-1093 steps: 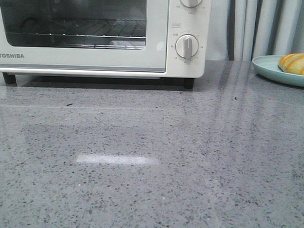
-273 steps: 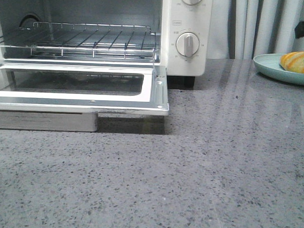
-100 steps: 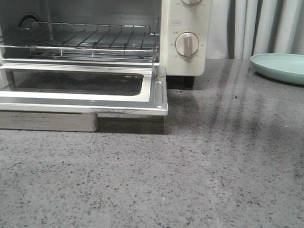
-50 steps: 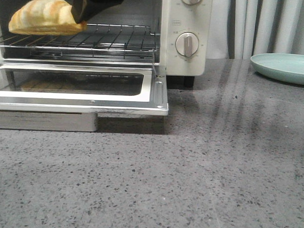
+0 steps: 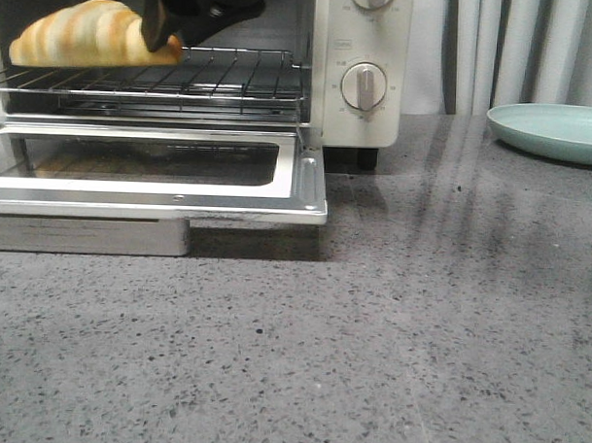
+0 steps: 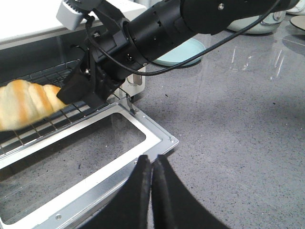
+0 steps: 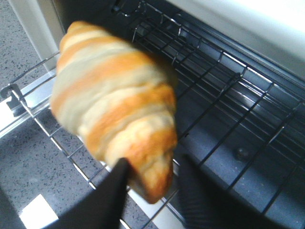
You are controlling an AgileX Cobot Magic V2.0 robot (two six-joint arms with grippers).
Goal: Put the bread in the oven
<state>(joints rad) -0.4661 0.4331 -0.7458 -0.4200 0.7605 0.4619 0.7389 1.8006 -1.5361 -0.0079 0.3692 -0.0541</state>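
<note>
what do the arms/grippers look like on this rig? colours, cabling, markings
Right arm: glossy black cylindrical segments, thin black cables looped outside, a grey-white box at the wrist. Right gripper has matte black wedge-shaped fingers. Left gripper: two black tapered fingers with smooth flat faces. No markings visible.
</note>
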